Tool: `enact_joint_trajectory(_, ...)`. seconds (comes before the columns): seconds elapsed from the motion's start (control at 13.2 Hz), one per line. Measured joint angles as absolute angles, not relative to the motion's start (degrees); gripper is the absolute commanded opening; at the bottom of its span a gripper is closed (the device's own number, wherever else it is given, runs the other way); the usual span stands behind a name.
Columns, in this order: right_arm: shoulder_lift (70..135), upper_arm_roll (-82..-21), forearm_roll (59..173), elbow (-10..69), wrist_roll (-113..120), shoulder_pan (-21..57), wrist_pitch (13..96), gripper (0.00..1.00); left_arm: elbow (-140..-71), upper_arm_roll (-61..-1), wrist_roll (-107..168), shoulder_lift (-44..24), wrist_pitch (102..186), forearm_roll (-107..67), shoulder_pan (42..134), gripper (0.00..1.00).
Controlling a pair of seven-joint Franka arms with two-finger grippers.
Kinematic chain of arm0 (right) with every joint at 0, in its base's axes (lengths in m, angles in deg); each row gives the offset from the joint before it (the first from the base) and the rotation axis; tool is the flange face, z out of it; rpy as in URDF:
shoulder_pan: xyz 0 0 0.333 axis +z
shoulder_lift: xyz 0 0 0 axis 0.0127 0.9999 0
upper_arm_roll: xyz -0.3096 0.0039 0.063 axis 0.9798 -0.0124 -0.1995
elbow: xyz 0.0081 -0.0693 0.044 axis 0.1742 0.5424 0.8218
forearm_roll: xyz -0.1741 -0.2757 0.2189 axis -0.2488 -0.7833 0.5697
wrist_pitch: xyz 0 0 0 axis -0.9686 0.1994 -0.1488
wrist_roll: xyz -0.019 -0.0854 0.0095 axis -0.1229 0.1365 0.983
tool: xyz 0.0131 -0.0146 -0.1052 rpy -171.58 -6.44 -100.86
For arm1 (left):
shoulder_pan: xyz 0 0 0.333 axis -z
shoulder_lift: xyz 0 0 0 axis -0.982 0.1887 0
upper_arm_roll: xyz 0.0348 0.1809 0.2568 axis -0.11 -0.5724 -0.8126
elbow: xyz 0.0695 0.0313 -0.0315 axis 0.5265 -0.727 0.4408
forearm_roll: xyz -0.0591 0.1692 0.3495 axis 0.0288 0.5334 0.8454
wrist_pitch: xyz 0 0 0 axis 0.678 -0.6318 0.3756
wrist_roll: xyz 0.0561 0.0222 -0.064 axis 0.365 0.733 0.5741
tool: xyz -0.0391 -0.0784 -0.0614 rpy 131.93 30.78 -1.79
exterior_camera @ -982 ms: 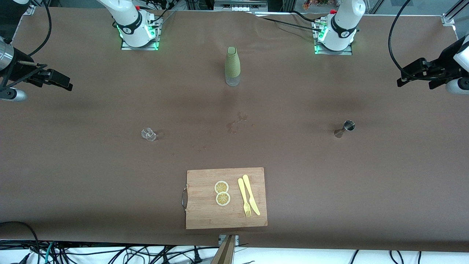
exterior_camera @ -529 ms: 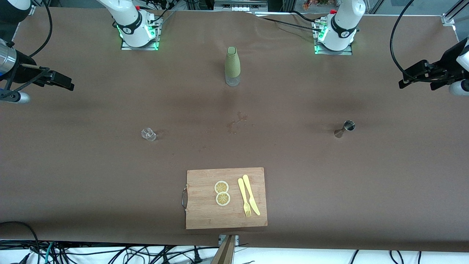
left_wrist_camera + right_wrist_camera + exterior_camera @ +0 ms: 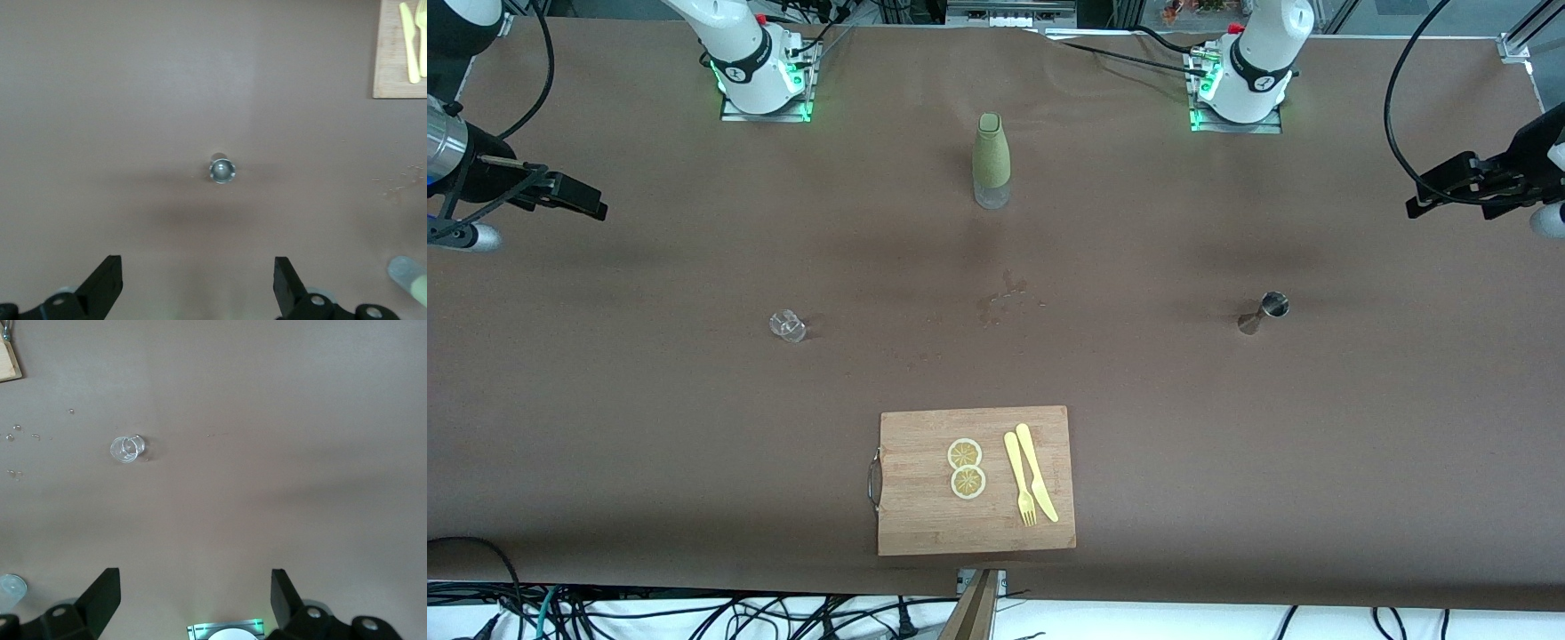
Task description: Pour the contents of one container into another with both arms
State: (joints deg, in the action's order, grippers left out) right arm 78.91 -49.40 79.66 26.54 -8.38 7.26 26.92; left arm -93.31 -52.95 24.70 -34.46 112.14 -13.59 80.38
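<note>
Hanging high over the table's [image 3: 1227, 462] two ends, both arms are clear of everything. The left gripper [image 3: 1449, 188] is up over the left arm's end with its fingers [image 3: 107, 283] spread wide and nothing between them. The right gripper [image 3: 574, 197] is up over the right arm's end, fingers [image 3: 103, 593] equally wide and empty.

A metal measuring cup [image 3: 1263, 312] stands on the table toward the left arm's end (the left wrist view looks straight down into its round mouth [image 3: 222, 170]). A small clear glass [image 3: 787, 325] stands toward the right arm's end, about level with the measuring cup. Between the two bases stands an upright bottle [image 3: 991, 160] with a green sleeve and cap.

Nearest the front camera lies a wooden cutting board [image 3: 925, 516] carrying two lemon slices [image 3: 966, 468], plus a yellow fork [image 3: 1018, 476] and knife [image 3: 1036, 471] side by side. Some droplets [image 3: 1005, 298] spot the table between bottle and board.
</note>
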Motion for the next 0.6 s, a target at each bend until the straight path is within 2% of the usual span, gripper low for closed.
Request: enact_joint_trajectory(0.6, 79.1, -48.5, 79.7, 26.5, 2.8, 6.5, 26.9, 1.00, -93.6, -52.9, 24.7, -34.5, 112.7, -13.1, 80.4, 1.00)
